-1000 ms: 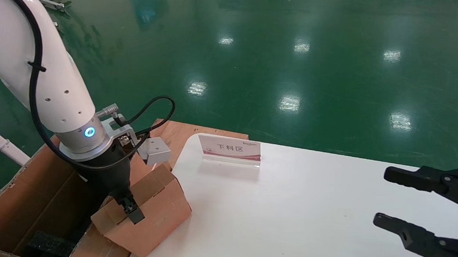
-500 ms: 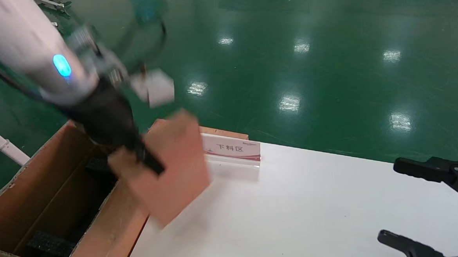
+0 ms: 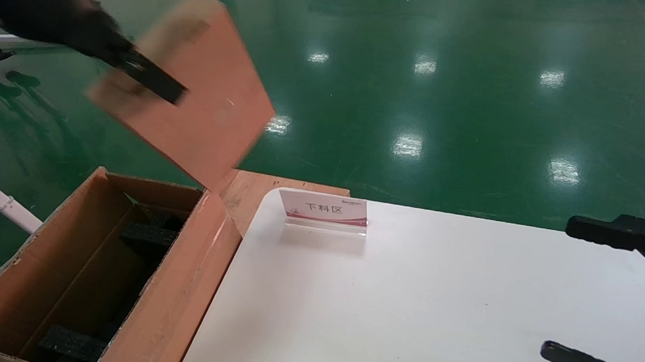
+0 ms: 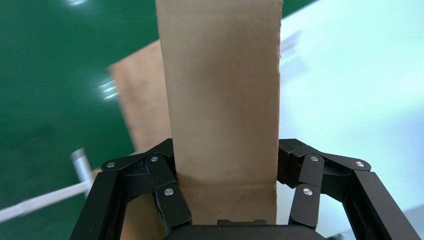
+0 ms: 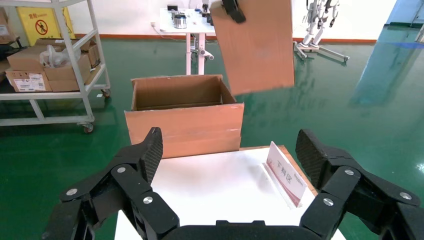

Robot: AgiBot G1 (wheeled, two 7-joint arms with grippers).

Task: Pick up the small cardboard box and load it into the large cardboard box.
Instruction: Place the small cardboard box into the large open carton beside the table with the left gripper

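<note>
Gripping the small box (image 3: 194,97), the left claw (image 3: 151,81) has swung it up off the surface (image 3: 405,295); it now hangs tilted, high above the large box (image 3: 179,284) below. Right claw (image 3: 598,300) stays open over the surface, slightly withdrawn.

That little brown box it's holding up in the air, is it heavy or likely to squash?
Probably light: the left gripper carries the small cardboard box high above the large cardboard box by one end alone. Fairly stiff, likely: its sides look flat in the left wrist view, with no visible denting at the fingers.
</note>
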